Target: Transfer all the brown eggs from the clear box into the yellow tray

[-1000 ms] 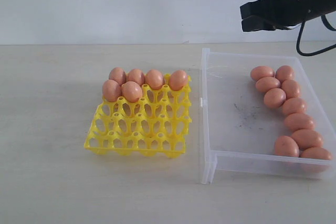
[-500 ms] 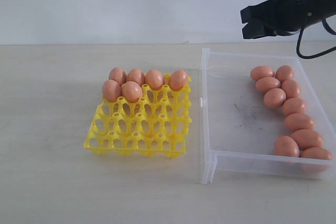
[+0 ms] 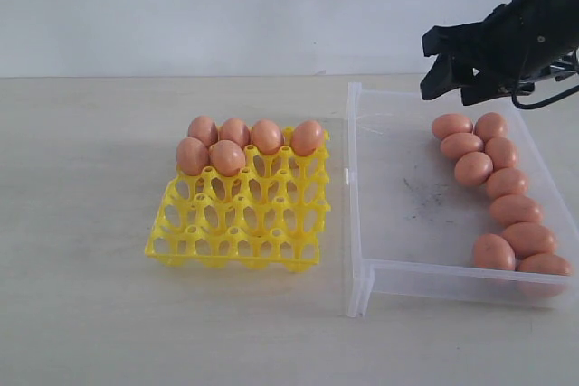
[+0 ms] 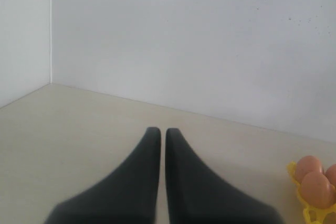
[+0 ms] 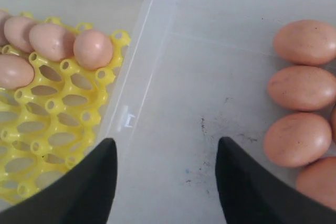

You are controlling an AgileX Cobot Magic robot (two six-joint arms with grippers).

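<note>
In the exterior view, the yellow tray sits on the worktop, with the clear box just beside it on its right. Six brown eggs fill tray cups: four along the far row and two at the left of the next row. Ten more lie in the box, strung along its right side from the far corner to the near one. Your right hand hangs above the far edge of the box, jaws spread apart, holding nothing.

In the left wrist view, your left hand is closed, its two dark fingers brought together with only a thin slit between them and nothing gripped. It is over bare worktop, with a pale wall behind. A corner of the tray with eggs shows at the edge.

In the right wrist view, the right hand is partly open and empty over the smudged floor of the box. Eggs lie in the box on one side, and the tray with its eggs sits on the other.
</note>
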